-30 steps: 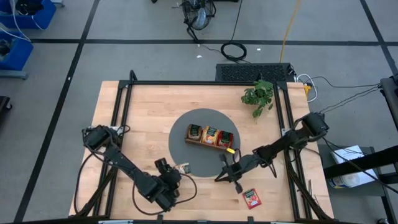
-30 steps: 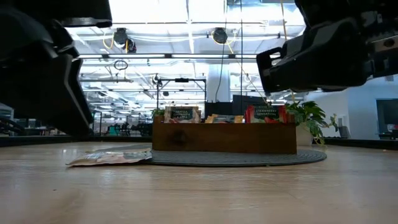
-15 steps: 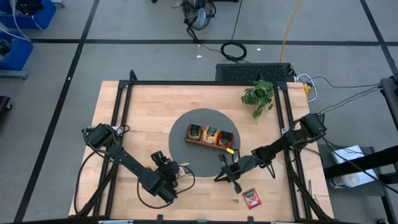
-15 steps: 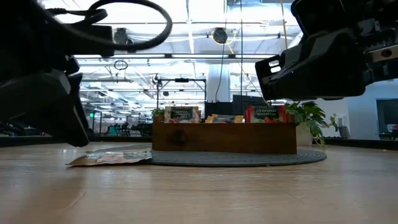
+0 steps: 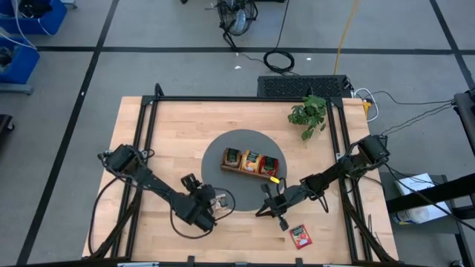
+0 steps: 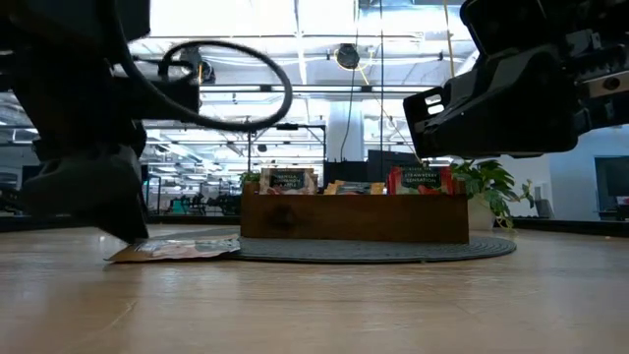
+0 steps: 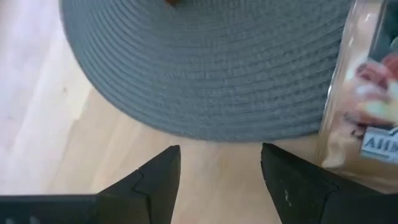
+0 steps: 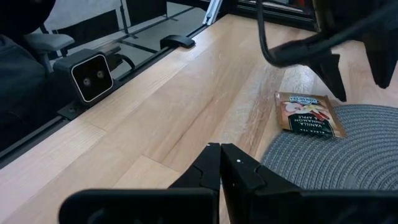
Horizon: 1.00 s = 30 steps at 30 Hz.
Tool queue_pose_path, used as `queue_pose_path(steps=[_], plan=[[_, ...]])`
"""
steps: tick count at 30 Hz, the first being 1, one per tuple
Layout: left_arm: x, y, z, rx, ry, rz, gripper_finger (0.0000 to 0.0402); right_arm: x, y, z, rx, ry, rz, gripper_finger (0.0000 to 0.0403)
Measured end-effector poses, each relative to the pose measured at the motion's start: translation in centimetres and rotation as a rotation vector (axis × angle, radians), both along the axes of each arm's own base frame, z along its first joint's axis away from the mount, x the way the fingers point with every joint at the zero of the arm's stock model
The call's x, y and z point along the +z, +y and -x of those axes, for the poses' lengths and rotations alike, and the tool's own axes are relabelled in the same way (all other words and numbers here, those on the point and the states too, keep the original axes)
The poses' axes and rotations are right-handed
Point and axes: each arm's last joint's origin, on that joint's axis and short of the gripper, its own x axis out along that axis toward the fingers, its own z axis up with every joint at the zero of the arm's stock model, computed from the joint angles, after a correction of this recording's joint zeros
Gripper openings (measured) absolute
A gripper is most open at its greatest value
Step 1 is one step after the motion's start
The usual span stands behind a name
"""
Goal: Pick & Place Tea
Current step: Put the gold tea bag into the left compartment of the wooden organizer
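Observation:
A cream tea sachet (image 5: 219, 198) (image 8: 309, 114) lies flat, one end on the grey round mat's (image 5: 223, 182) near-left rim and the other on the wood. My left gripper (image 5: 202, 208) (image 7: 217, 168) is open, low over the table just left of this sachet (image 7: 367, 93), which lies outside its fingers. My right gripper (image 5: 267, 205) (image 8: 221, 158) is shut and hovers by the mat's near-right rim. A red sachet (image 5: 300, 236) lies on the wood near the table's near edge. The wooden tray (image 5: 251, 162) (image 6: 354, 216) on the mat holds more sachets standing upright.
A small potted plant (image 5: 308, 113) stands at the far right of the table. A black frame (image 5: 148, 126) borders the table top. Bare wood (image 5: 171, 141) lies left of the mat. A camera block (image 8: 92, 76) sits at the table's edge.
My left gripper has moved from near the table's near edge toward the far edge, coming down close beside the cream sachet at the mat's rim. The sachet has stayed where it was.

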Motion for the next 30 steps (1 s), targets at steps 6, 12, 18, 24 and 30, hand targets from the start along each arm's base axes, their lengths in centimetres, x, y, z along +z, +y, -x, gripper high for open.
queue_pose_path(steps=[6,12,18,24,30], plan=[[-0.6,0.0,-0.3,-0.030,-0.027,0.054,0.0225,0.0,0.0,0.0,0.001,0.000,0.004,0.0001],[-0.7,-0.9,-0.5,-0.055,-0.072,0.097,0.0225,-0.1,0.0,0.0,0.001,0.004,0.006,0.0002],[-0.5,-2.0,-0.6,-0.065,-0.101,0.159,0.0225,-0.1,0.0,0.0,0.001,0.006,0.007,0.0001],[-0.5,-3.2,-0.8,-0.116,-0.156,0.228,0.0225,-0.2,0.0,0.1,0.001,0.022,0.014,0.0001],[-0.5,-4.5,-1.4,-0.220,-0.215,0.294,0.0225,-0.2,0.0,0.1,0.001,0.022,0.014,0.0001]])
